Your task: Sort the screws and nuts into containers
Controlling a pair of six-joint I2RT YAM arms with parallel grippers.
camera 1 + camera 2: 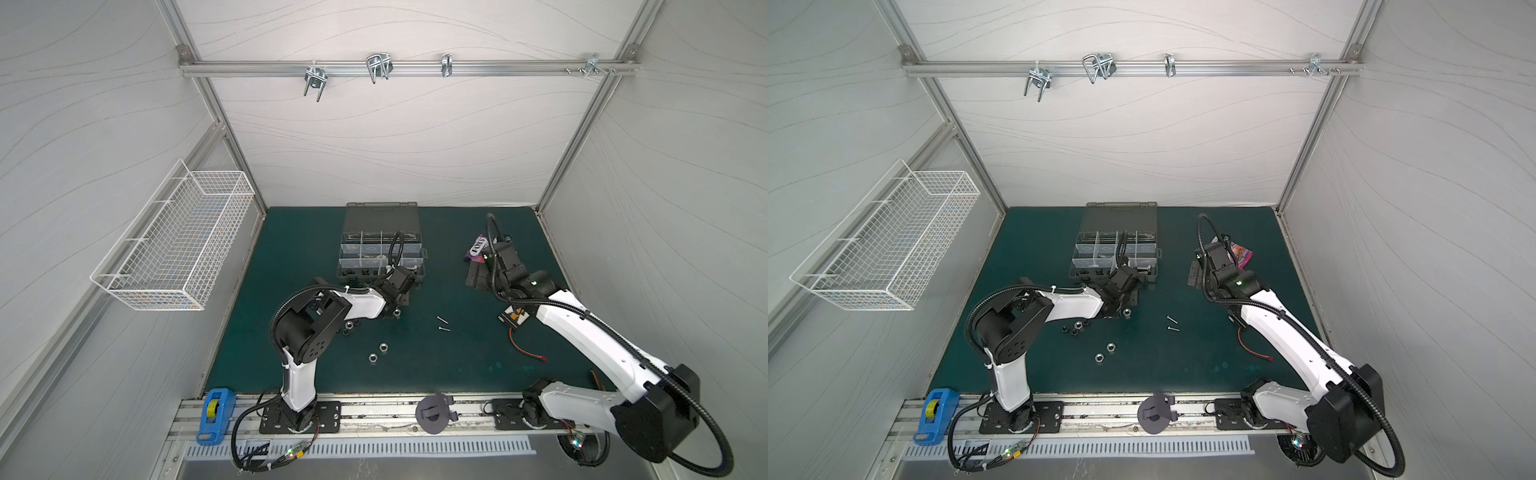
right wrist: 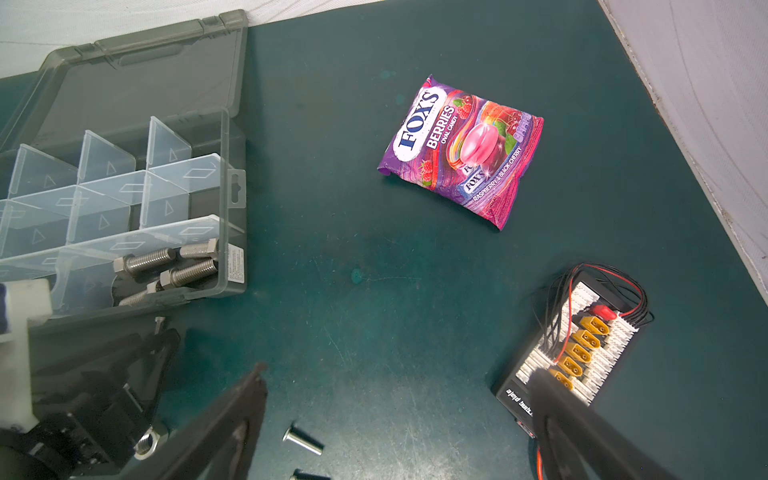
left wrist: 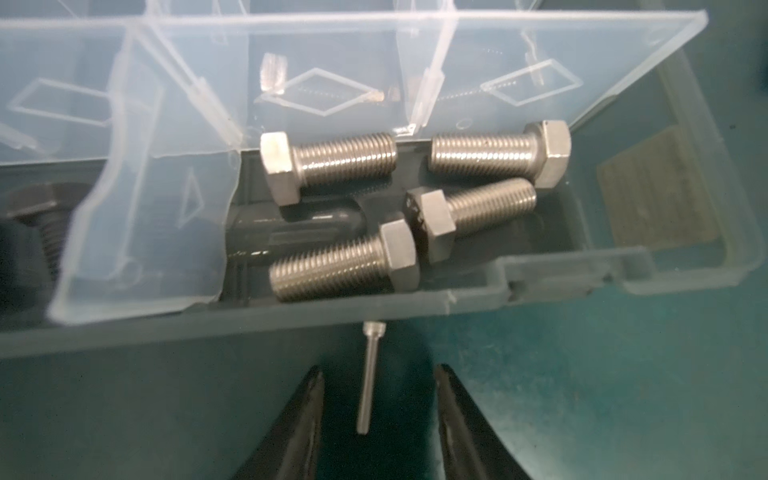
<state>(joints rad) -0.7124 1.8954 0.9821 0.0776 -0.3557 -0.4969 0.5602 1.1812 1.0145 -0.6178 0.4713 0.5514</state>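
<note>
In the left wrist view my left gripper [image 3: 379, 370] is open, low over the mat at the front wall of the grey organizer case [image 3: 374, 307]. A thin silver screw [image 3: 368, 382] lies between its fingertips [image 3: 316, 374], touching neither, its head against the case wall. Several silver hex bolts [image 3: 340, 266] lie in the near compartment and a black bolt [image 3: 37, 220] in the one beside it. My right gripper [image 2: 399, 374] is wide open and holds nothing, above two loose screws [image 2: 303, 441]. Silver nuts [image 1: 382, 347] and darker nuts [image 1: 349, 326] lie on the mat.
A purple candy bag [image 2: 461, 149] and a black connector board with red wires [image 2: 582, 353] lie right of the case. Two thin screws [image 1: 442, 324] lie mid-mat. A white wire basket [image 1: 174, 241] hangs on the left wall. A blue tape dispenser [image 1: 215, 413] sits at the front rail.
</note>
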